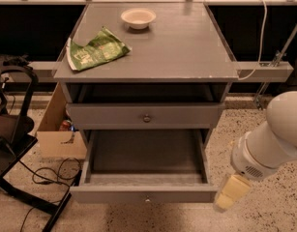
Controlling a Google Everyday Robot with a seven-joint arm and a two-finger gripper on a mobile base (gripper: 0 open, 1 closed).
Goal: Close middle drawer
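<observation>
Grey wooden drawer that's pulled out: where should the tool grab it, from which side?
Probably the small round metal knob centred on the flat front of the grey wooden middle drawer, approached from the front: it is the only protrusion. The tool hangs by the front's right end.
</observation>
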